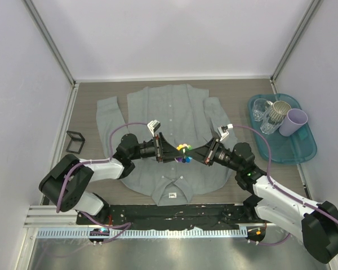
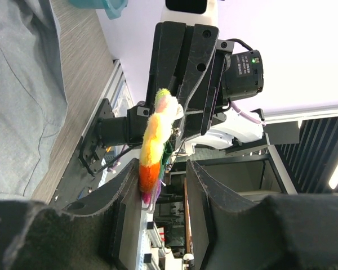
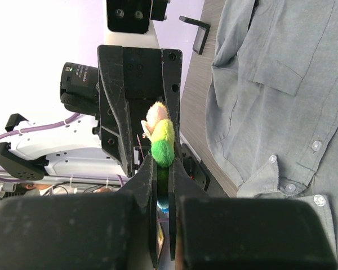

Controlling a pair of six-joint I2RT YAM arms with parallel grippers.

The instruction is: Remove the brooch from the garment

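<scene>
Tabletop (image 1: 90, 112) bears the shirt (image 1: 158, 109); above it, right gripper (image 3: 162, 164) clamps the brooch (image 3: 160, 138), left gripper (image 2: 163, 185) spread around it.

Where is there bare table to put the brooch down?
A narrow strip of bare wood between the shirt and the teal tray, and left of its sleeve, beyond the small black frame. Crowded: the tray, full of cups.

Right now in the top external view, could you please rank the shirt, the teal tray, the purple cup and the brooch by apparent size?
Largest to smallest:
1. shirt
2. teal tray
3. purple cup
4. brooch
The brooch is held up off the shirt, nearer the camera, yet clearly looks smallest.
</scene>
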